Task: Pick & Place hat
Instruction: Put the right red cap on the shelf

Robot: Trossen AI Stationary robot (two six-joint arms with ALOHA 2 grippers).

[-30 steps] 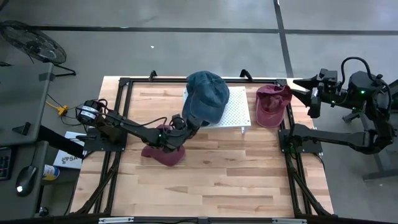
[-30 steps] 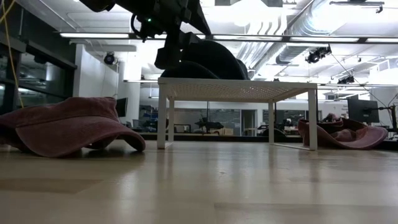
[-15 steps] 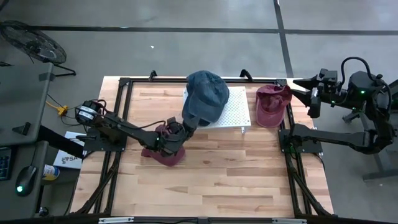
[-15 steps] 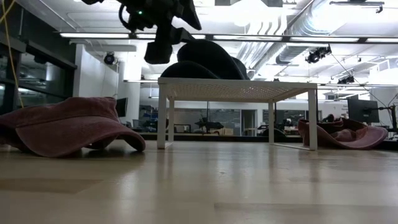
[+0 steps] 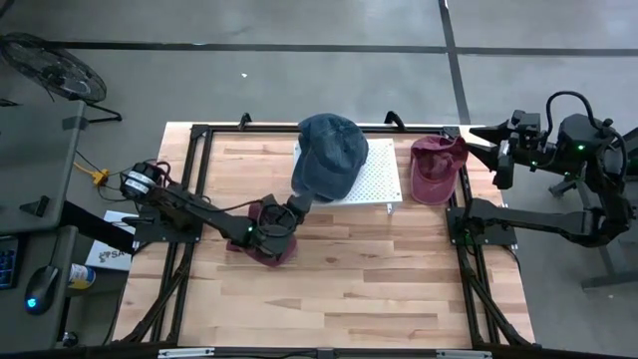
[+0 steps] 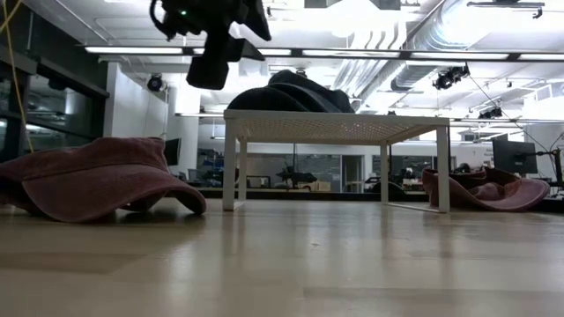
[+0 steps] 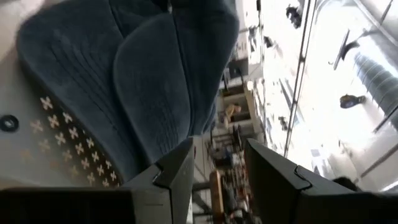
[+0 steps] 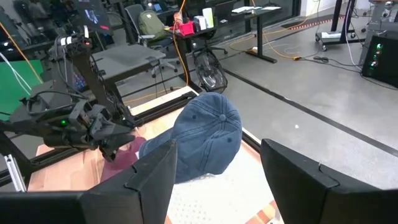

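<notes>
A blue cap (image 5: 329, 155) lies on the top of a white perforated stand (image 5: 379, 179); it also shows as the blue cap (image 7: 137, 81) in the left wrist view and on the stand (image 6: 335, 123) in the low view. My left gripper (image 5: 297, 202) hangs open just off the cap's near edge, above a maroon hat (image 5: 261, 239) that lies flat on the table. Nothing is between its fingers (image 7: 217, 171). My right gripper (image 5: 488, 148) waits open at the far right corner, looking at the cap (image 8: 205, 137).
A second maroon hat (image 5: 435, 170) lies on the table right of the stand, near the right arm. The black frame rails (image 5: 194, 199) run along the table's sides. Bare wood (image 5: 379, 279) fills the near half of the table.
My left gripper has drawn back from the blue cap toward the table's near left and now hangs over the maroon hat. The cap stays on the stand, and its crown has sunk lower than a second ago.
</notes>
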